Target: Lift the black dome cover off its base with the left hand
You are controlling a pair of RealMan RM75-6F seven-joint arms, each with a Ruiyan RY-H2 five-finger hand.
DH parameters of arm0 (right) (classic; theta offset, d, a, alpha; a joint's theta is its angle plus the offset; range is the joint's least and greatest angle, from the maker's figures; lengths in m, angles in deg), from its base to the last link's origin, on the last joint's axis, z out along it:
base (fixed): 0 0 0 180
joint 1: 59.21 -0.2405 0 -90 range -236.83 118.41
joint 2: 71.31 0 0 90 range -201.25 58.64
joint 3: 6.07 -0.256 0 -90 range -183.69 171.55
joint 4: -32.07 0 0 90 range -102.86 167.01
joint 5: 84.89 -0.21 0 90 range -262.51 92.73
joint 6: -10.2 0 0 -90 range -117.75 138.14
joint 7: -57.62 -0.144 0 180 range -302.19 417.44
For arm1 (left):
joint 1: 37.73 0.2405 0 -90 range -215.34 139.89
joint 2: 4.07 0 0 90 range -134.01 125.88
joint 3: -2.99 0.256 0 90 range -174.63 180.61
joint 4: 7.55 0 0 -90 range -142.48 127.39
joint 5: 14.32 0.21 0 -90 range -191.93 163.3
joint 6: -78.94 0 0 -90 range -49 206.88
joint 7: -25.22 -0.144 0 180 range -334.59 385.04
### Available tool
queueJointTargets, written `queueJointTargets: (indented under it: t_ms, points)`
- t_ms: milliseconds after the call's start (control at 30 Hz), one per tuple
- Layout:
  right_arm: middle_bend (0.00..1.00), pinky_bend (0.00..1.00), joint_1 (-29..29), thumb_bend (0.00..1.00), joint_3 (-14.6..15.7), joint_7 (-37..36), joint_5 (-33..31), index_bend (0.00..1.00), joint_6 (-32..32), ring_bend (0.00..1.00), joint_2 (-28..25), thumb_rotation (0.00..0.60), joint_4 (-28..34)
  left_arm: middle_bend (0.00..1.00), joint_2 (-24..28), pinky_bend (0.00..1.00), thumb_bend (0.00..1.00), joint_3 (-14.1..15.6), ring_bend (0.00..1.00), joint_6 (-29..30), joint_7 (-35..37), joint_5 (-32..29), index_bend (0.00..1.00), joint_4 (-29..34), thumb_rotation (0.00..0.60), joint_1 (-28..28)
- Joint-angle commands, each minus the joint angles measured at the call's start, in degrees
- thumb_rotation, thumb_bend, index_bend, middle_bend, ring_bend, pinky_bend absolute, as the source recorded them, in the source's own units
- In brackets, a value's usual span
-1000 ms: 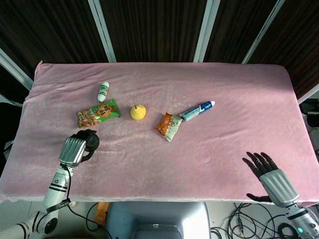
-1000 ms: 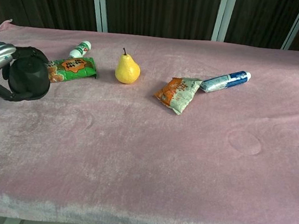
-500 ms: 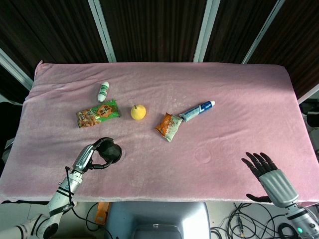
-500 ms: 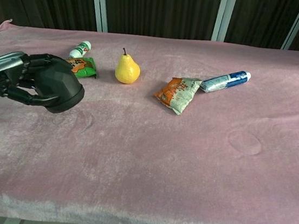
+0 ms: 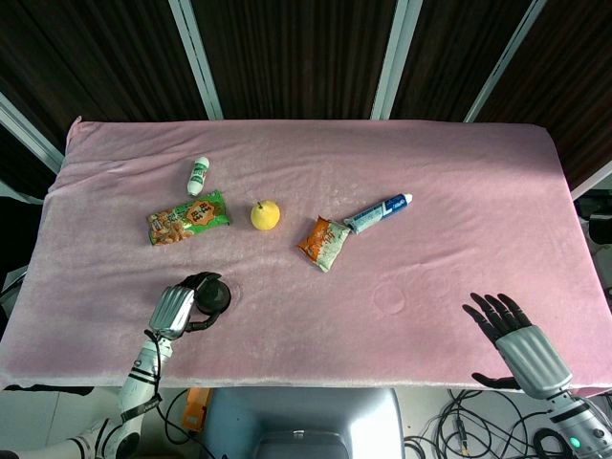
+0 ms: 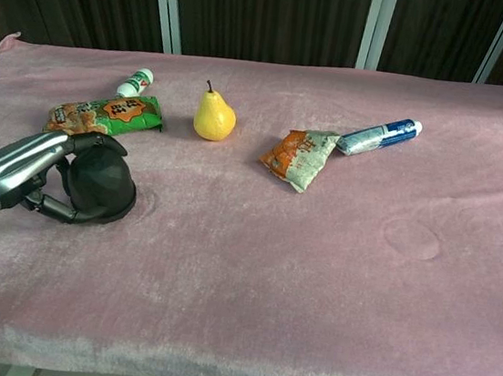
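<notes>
Left hand [image 6: 47, 172] clamped around the black dome cover [image 6: 100, 183], low at the table. Right hand [image 5: 512, 335] idle, fingers apart. Next: let go of the dome.

Table [image 5: 459, 182] under pink velvety cloth; dark slatted wall [image 5: 287, 57] behind, pale vertical strips [image 5: 394, 57].

Snack packet [image 6: 105, 113] (green) lies clear behind dome cover [image 6: 105, 184]
</notes>
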State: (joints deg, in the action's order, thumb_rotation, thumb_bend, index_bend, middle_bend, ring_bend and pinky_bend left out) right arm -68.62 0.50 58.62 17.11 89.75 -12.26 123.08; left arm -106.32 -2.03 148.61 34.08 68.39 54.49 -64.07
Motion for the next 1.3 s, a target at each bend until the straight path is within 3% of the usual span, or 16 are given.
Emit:
queueJointTargets:
  t_ms: [33,167,367,467,867,1100,1300]
  points:
    - [0.0,0.17,-0.03,0.0,0.02,0.03,0.0,0.0,-0.08,0.05,-0.02,0.6,0.04,0.41,-0.03,0.48,0.31,0.27,0.48,-1.07,-0.62,-0.58,0.47,0.08,0.6,0.1]
    - [0.0,0.17,-0.05,0.0,0.03,0.04,-0.02,0.0,-0.12,0.05,-0.02,0.6,0.03,0.35,0.44,0.45,0.31,0.72,0.42,-2.95,-1.47,-1.2,0.4,0.6,0.6,-0.04]
    - [0.0,0.17,-0.07,0.0,0.04,-0.11,-0.07,0.0,-0.14,0.05,-0.09,0.6,0.03,0.08,3.01,0.29,0.31,1.1,0.08,-7.28,-2.39,-3.08,0.14,4.03,0.6,-0.54]
    - [0.0,0.17,-0.07,0.0,0.04,-0.19,-0.04,0.0,-0.07,0.05,-0.07,0.6,-0.01,0.0,4.18,0.26,0.31,1.15,0.0,-8.27,-3.47,-3.69,0.05,5.43,0.6,-0.63]
    - [0.0,0.17,-0.08,0.0,0.04,-0.29,-0.09,0.0,-0.06,0.05,-0.1,0.6,-0.01,0.0,9.78,0.25,0.31,1.48,0.0,-6.93,-5.39,-2.92,0.0,13.18,0.6,0.04]
    - [0.0,0.17,-0.18,0.0,0.08,0.04,-0.02,0.0,-0.27,0.05,-0.11,0.6,0.18,0.0,12.54,0.25,0.31,1.14,0.0,-4.37,-4.91,-1.25,0.05,17.91,0.6,0.46]
    - [0.0,0.17,-0.15,0.0,0.13,-0.06,0.1,0.0,-0.16,0.05,-0.1,0.6,0.09,0.02,12.42,0.25,0.31,1.11,0.04,-4.22,-5.25,-1.13,0.1,17.9,0.6,0.34]
